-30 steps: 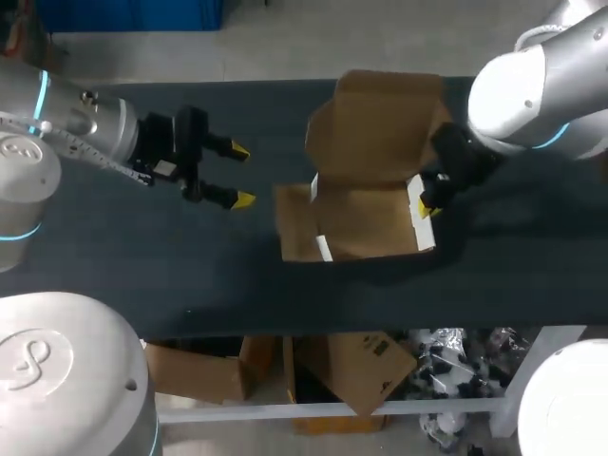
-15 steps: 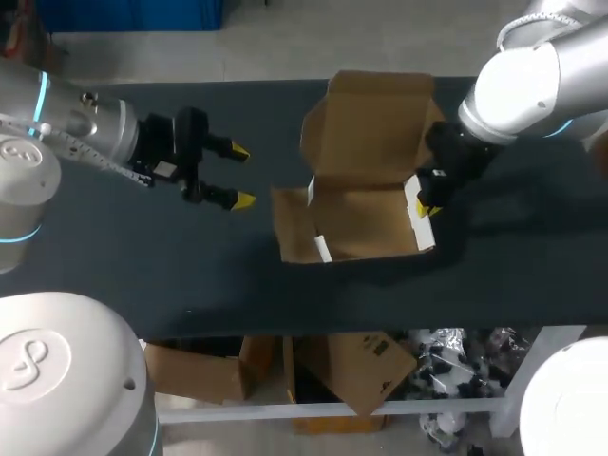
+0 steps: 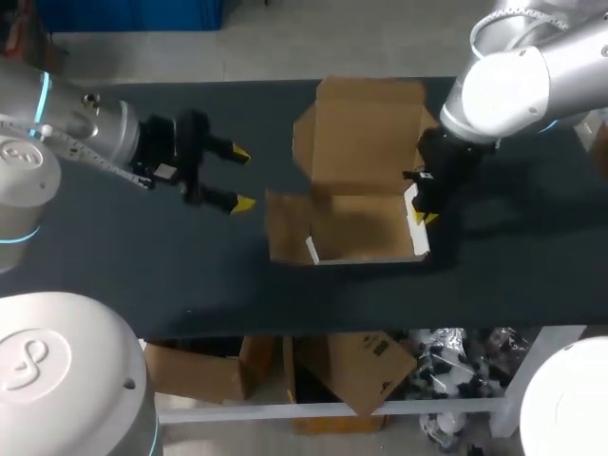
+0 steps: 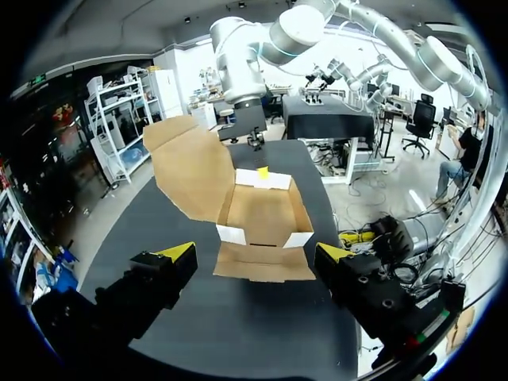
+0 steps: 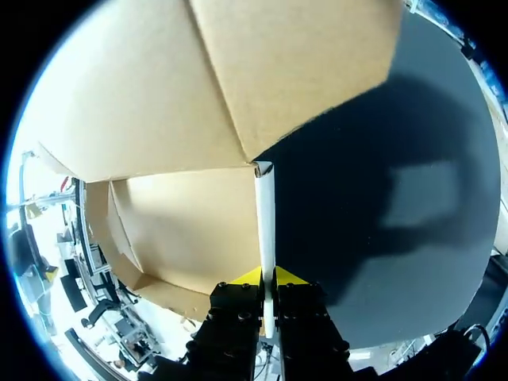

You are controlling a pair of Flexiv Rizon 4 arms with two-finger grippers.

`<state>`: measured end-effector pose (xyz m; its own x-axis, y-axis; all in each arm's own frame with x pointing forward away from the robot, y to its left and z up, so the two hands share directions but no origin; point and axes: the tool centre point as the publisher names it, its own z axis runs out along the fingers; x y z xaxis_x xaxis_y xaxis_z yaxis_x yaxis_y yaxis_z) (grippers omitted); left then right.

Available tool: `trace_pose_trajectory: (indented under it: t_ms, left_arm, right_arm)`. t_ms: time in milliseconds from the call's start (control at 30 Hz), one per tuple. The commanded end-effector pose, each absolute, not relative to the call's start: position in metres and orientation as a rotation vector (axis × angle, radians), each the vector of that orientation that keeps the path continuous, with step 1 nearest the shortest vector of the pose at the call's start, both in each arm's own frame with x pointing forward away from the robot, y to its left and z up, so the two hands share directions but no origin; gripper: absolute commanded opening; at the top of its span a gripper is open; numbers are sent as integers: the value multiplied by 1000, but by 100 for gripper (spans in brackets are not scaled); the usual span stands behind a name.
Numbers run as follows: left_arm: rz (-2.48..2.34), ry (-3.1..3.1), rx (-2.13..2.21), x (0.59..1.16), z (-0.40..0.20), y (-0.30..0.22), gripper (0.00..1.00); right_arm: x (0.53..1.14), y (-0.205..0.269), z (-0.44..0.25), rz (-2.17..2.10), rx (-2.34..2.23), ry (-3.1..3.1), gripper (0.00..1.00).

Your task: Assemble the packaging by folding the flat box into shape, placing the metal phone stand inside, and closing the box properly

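left gripper: spread wide, empty, hovering over the left part of the black table.
brown cardboard box: mid-table, folded into a tray, lid flap standing open on the far side, nothing inside.
right gripper: clamped on the box's white right side wall.
metal phone stand: nowhere in sight.
step: likely shaping and squaring the walls.
next: probably tucking the side flaps firm, then fetching the stand.

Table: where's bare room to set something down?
Bare table lies between the left gripper and the box, along the near edge in front of the box, and right of the right gripper. It is crowded at the box's right wall, which the right gripper clamps.
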<state>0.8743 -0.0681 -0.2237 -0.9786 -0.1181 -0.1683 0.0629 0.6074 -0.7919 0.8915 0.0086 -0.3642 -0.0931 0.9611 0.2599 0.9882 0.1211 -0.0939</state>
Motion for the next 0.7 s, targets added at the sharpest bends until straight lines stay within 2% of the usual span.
trace_pose_trajectory:
  t_ms: [33,700]
  left_arm:
    - [-1269,2657,-5,876,-222,-71,100]
    - [-1099,2762,32,880,-248,-61,100]
  right_arm:
    - [895,16,-369,-85,-1931,-2136,0]
    - [890,20,-380,36,-1981,-2093,0]
